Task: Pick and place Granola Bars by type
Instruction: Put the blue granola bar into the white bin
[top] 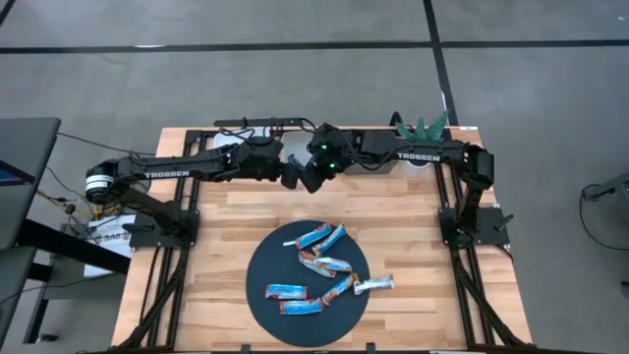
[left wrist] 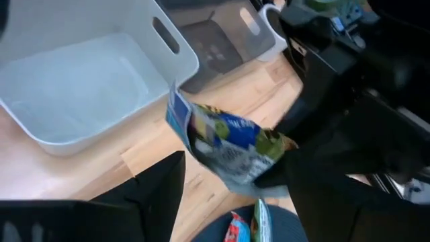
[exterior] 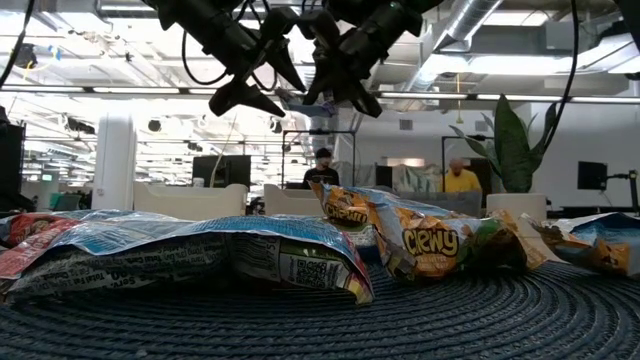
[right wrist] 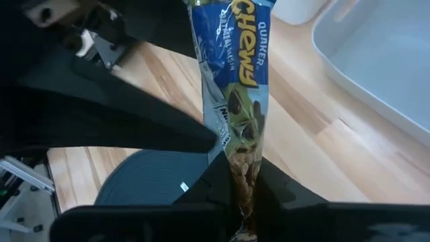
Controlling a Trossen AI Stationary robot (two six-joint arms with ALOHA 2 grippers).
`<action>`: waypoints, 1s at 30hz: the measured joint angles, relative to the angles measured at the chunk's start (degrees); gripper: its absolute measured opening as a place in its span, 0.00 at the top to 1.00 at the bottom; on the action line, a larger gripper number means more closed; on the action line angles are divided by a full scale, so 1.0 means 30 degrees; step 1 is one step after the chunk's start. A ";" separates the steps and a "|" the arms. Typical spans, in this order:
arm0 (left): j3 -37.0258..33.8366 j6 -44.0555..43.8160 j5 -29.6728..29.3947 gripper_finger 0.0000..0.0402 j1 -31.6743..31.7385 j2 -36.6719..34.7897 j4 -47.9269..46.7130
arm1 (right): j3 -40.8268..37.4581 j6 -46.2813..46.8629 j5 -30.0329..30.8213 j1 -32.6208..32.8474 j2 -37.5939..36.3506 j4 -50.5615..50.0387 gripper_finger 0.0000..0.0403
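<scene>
A blue-wrapped granola bar hangs in the air over the wooden table's far middle, with my right gripper shut on it. My left gripper is open right beside it, and the bar shows just beyond its spread fingers. One left finger lies close along the bar; whether it touches, I cannot tell. The two grippers meet above the table. Several more granola bars lie flat on the round dark mat near the front edge. My right gripper pinches one end of the bar between its two fingers. The wrapper narrows where the fingers close on it. The rest of the bar sticks out beyond the fingertips, along the line of the fingers, lifted clear of the table.
A white bin and a grey bin stand on the table's far side, partly under the arms. A green plant sits at the far right corner. Bare wood lies between the mat and the bins.
</scene>
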 joint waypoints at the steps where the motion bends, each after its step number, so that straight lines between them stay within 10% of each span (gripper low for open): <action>1: 0.0000 0.0002 -0.0071 0.39 0.0000 0.0000 0.0031 | 0.0000 0.0005 0.0002 0.0018 0.0000 0.0145 0.96; 14: 0.0001 0.0989 0.0263 0.44 0.0051 -0.0007 0.0611 | 0.0000 -0.0578 -0.1112 0.0096 0.0000 0.0307 0.97; 30: 0.0007 0.1824 0.1604 0.87 0.0044 0.0000 0.0676 | 0.0000 -0.0656 -0.2044 0.0128 0.0000 0.0297 0.90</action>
